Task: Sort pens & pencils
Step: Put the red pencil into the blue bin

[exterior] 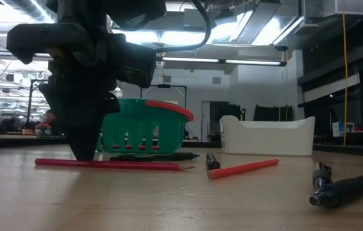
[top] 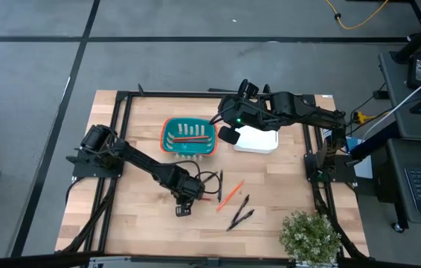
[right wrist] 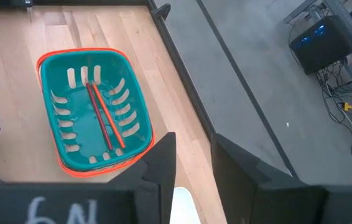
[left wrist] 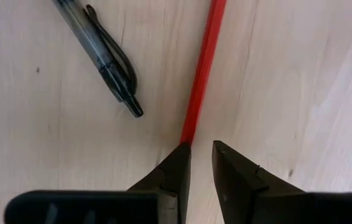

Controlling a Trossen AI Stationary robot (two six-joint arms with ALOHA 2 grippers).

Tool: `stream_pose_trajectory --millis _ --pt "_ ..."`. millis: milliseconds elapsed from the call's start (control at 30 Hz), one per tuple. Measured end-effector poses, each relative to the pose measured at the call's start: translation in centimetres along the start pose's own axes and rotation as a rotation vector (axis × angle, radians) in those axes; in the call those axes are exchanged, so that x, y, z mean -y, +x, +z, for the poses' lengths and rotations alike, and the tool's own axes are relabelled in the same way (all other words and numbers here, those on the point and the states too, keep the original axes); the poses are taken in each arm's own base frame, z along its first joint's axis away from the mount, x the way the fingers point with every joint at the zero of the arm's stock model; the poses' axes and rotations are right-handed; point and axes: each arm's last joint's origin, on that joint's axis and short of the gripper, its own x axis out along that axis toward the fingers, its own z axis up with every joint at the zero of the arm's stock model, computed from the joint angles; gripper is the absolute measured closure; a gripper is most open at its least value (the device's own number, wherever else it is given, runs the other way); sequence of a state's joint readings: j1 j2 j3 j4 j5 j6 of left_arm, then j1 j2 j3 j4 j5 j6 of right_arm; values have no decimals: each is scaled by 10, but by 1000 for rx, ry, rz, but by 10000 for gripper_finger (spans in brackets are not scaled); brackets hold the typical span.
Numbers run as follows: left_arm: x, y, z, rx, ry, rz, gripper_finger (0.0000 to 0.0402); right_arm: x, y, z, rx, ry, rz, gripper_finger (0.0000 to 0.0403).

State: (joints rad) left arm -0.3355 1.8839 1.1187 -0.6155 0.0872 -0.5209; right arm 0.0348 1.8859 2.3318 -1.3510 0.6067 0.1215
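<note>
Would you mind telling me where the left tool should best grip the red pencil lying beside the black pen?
Probably mid-shaft, from straight above: the red pencil lies flat on the table, thin and straight. Set the left tool across it, clear of the black pen.

Left gripper (left wrist: 199, 163) hangs low over the wooden worktop (left wrist: 300, 81), fingers slightly parted. A red pencil (left wrist: 202, 68) runs straight away from it, its shaft passing under one fingertip (left wrist: 177, 163), not between them. A black pen (left wrist: 101, 56) lies angled beside the pencil, apart.
</note>
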Motion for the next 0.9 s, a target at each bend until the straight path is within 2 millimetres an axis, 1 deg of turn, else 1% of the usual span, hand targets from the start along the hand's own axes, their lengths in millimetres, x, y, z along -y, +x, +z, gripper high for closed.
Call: stream_pose_trajectory --millis 233,267,900 --pt "-1 -1 -6 -56 4 19 338 0 0 0 0 0 -1 301" --pt "-3 2 -8 -70 5 33 338 0 0 0 1 1 -1 301" --pt "-1 2 -9 -75 15 42 349 0 0 4 38 2 2 301"
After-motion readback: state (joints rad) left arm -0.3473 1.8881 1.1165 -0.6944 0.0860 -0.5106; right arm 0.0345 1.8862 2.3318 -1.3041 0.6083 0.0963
